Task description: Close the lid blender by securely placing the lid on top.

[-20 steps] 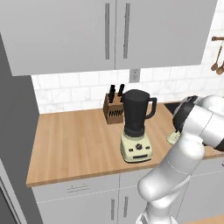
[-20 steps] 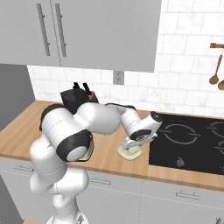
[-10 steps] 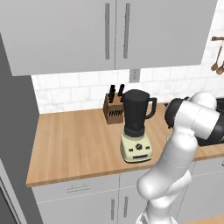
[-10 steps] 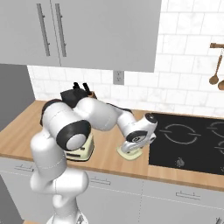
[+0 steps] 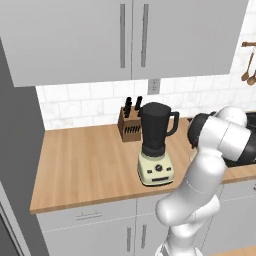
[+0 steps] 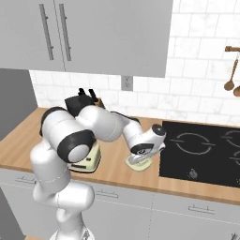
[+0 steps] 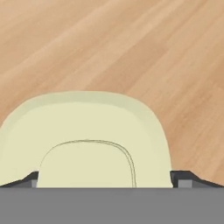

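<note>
Pincer low over the lid, grasp not confirmed.

The wooden surface (image 5: 85,165) carries the blender (image 5: 156,145), jar top open, with the lid (image 6: 139,163) lying flat beside the cooktop (image 6: 206,154). The pincer (image 6: 146,156) straddles the lid's raised knob (image 7: 87,164), fingertips (image 7: 183,179) wide of it. The lid looks light, rigid and smooth; the knob appears the best hold.

Wooden bench (image 5: 80,165), knife block (image 5: 130,125) with dark handles at the back against white tiled wall (image 6: 197,101), wall socket (image 5: 154,86) above it, grey cabinets (image 5: 125,37) overhead, black hob (image 6: 201,152) set into the bench, wooden spoons (image 6: 230,70) hanging on the wall, grey drawers (image 5: 90,216) below.
</note>
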### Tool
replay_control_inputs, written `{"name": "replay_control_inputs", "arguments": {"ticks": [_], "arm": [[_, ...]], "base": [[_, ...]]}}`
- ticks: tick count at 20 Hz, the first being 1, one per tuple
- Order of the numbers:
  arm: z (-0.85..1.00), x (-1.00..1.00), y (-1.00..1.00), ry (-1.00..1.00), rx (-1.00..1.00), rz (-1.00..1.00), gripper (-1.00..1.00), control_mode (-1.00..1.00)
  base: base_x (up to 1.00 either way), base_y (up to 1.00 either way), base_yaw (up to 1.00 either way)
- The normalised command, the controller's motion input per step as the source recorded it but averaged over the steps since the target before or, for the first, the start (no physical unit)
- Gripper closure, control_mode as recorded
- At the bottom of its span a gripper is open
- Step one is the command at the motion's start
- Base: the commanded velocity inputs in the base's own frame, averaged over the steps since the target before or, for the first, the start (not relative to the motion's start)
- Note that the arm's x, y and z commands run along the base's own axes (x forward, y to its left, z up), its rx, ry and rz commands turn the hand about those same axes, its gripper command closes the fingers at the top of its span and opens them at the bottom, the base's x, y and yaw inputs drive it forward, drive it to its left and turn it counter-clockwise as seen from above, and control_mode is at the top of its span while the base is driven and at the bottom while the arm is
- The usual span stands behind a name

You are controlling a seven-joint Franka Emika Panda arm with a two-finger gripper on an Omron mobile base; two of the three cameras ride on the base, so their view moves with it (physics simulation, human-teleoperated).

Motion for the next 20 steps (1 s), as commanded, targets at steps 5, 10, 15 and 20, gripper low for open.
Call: {"name": "replay_control_inputs", "arguments": {"ticks": [5, 10, 15, 20], "arm": [[0.19, -0.02, 0.00, -0.12, 0.00, 0.00, 1.00, -1.00], [0.77, 0.00, 0.00, -0.05, 0.00, 0.00, 1.00, -1.00], [0.84, -0.19, 0.00, -0.14, 0.00, 0.00, 1.00, -1.00], [0.82, -0.49, 0.02, -0.16, 0.00, 0.00, 1.00, -1.00]], "base": [[0.00, 0.00, 0.00], [0.00, 0.00, 0.00], [0.00, 0.00, 0.00], [0.00, 0.00, 0.00]]}}
